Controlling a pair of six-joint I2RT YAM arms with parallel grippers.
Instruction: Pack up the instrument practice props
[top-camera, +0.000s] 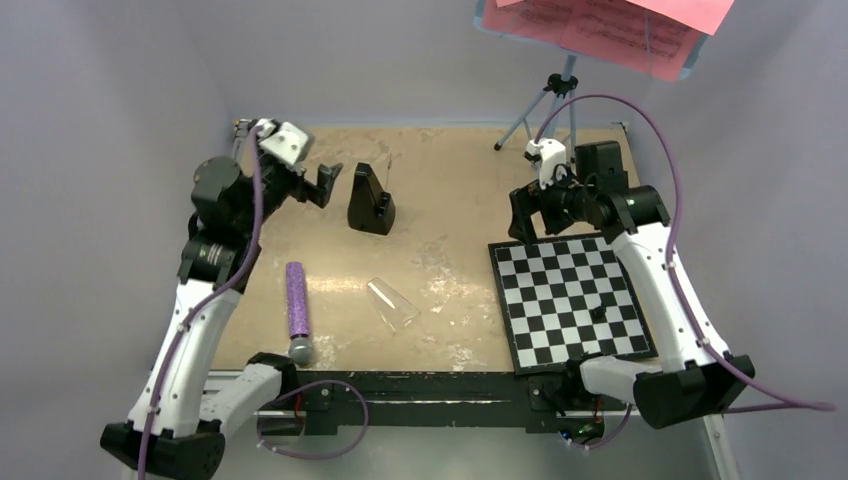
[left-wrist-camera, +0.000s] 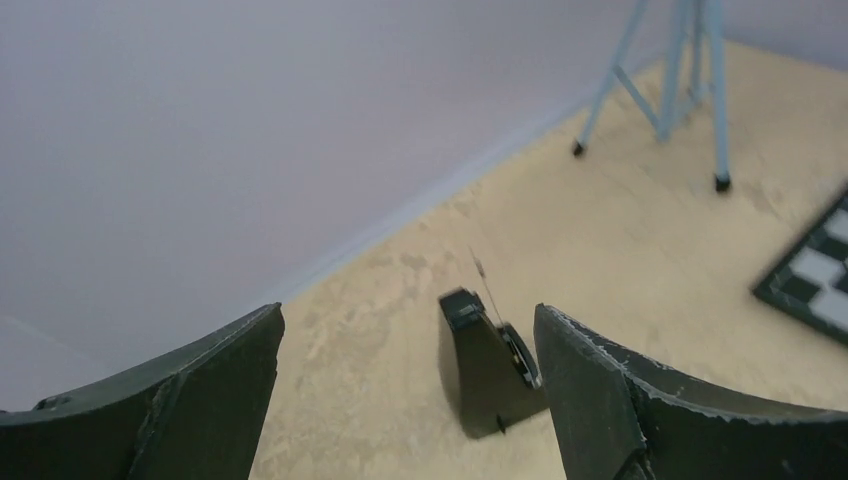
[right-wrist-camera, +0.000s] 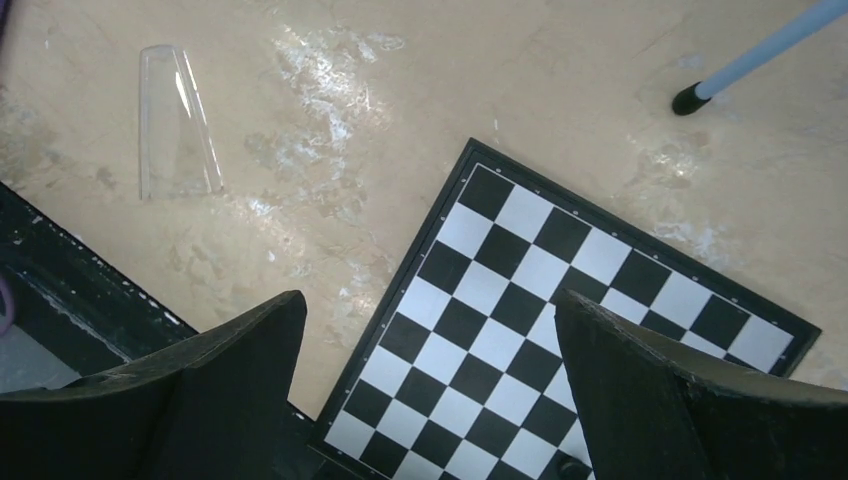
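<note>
The black pyramid metronome (top-camera: 371, 202) stands upright at the table's middle back; it also shows in the left wrist view (left-wrist-camera: 492, 365) with its thin pendulum rod up. Its clear plastic cover (top-camera: 391, 303) lies apart on the table, and shows in the right wrist view (right-wrist-camera: 177, 123). The light-blue music stand (top-camera: 553, 95) stands at the back right with pink sheet-music pages (top-camera: 610, 25) on its desk. My left gripper (top-camera: 326, 185) is open and empty, just left of the metronome. My right gripper (top-camera: 528, 225) is open and empty, above the checkered board's far left corner.
A black-and-white checkered board (top-camera: 570, 303) lies at the right front, with a small dark piece (top-camera: 598, 313) on it. A purple microphone (top-camera: 297, 310) lies at the left front. The stand's tripod feet (left-wrist-camera: 720, 183) rest near the back wall. A black rail runs along the front edge.
</note>
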